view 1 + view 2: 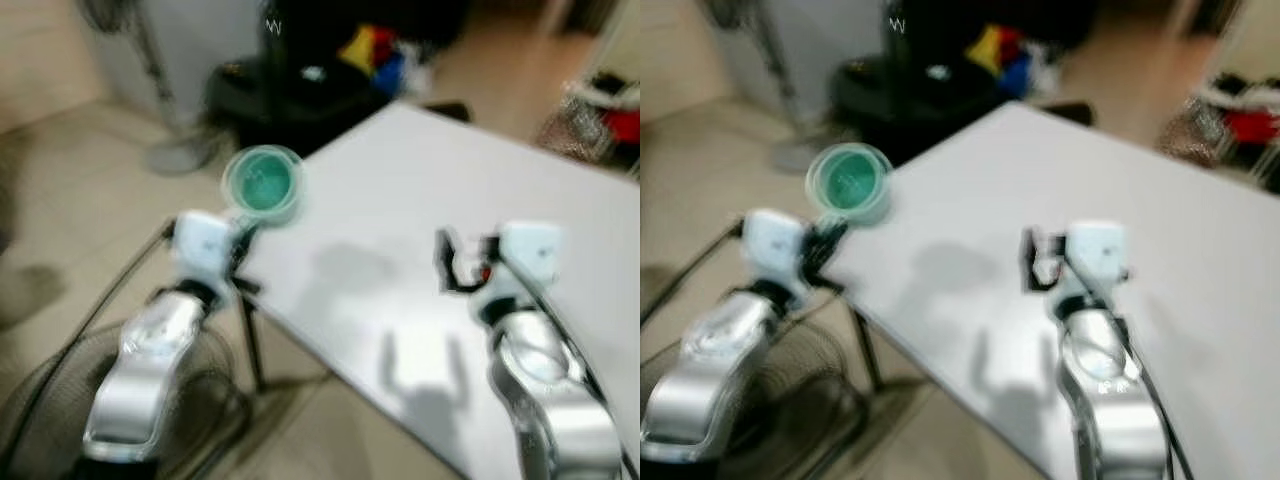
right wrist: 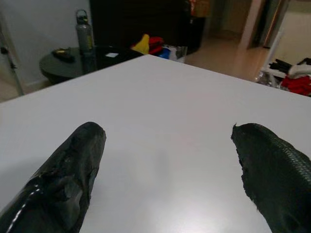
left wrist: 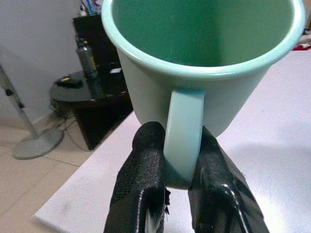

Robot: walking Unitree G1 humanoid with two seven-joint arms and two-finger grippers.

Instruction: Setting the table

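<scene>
- Left tool (image 3: 182, 167): fingers clamped on handle of pale green ceramic mug (image 3: 204, 63), held at white worktop (image 1: 450, 200) corner.
- Right tool (image 2: 170, 170): fingers spread wide, empty, above worktop.

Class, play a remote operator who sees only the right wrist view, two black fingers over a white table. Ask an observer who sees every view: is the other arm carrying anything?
Observer: Yes. The left pincer is shut on the handle of a green mug.
Operator: Does the mug look empty?
Observer: The left wrist view shows bare green inside; the bottom is out of sight.
Operator: Where is the mug relative to the table?
Observer: In the head view it hangs at the table's left edge, near the corner.
Operator: And my own pincer?
Observer: The right pincer is open above the table, holding nothing.
</scene>
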